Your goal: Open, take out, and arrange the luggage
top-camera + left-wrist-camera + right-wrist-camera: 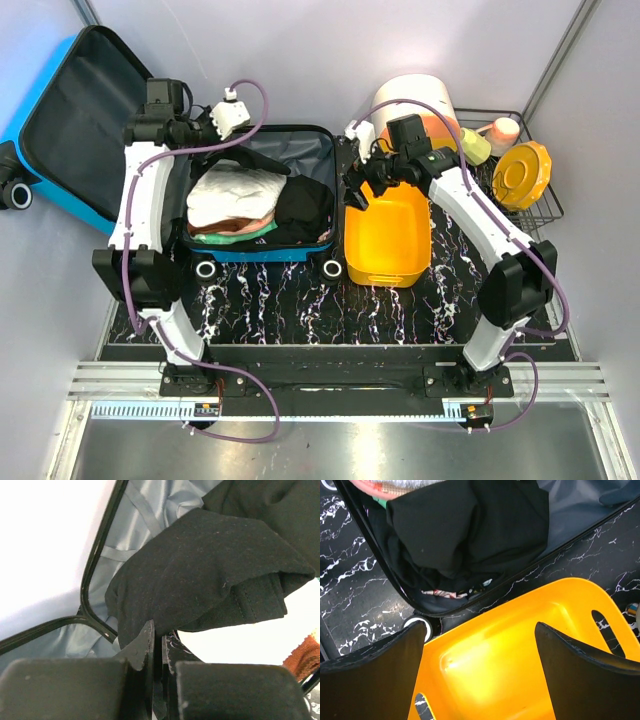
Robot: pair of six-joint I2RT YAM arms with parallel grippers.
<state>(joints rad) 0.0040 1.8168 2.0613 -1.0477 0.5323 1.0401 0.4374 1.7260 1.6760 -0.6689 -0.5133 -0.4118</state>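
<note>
The suitcase [262, 255] lies open on the black marbled table [300, 310], at about ten o'clock from the table's middle. Its lid [80, 110] stands thrown back toward ten o'clock, grey lining facing up. Its wheels [206, 269] point toward six o'clock. The lower half is packed: a folded white garment [235, 192] tops a stack on the nine o'clock side, and a black garment [303, 210] fills the three o'clock side.

The left gripper [262, 160] reaches in over the twelve o'clock rim of the lower half. In the left wrist view it is clenched [157, 635] on an edge of the black garment [200, 565] — the cloth rises from the tips, with grey lining behind it.

The right gripper [358, 190] hangs over the nine o'clock edge of the yellow basin [388, 240], just beside the suitcase at three o'clock. Its fingers are spread wide with nothing between them [480, 670] — only the basin floor [520, 645] shows in the gap, with the black garment [465, 525] beyond.

A white-and-orange round box [415, 100] sits at twelve o'clock from the basin. A wire basket [545, 215] stands at its two o'clock.
</note>
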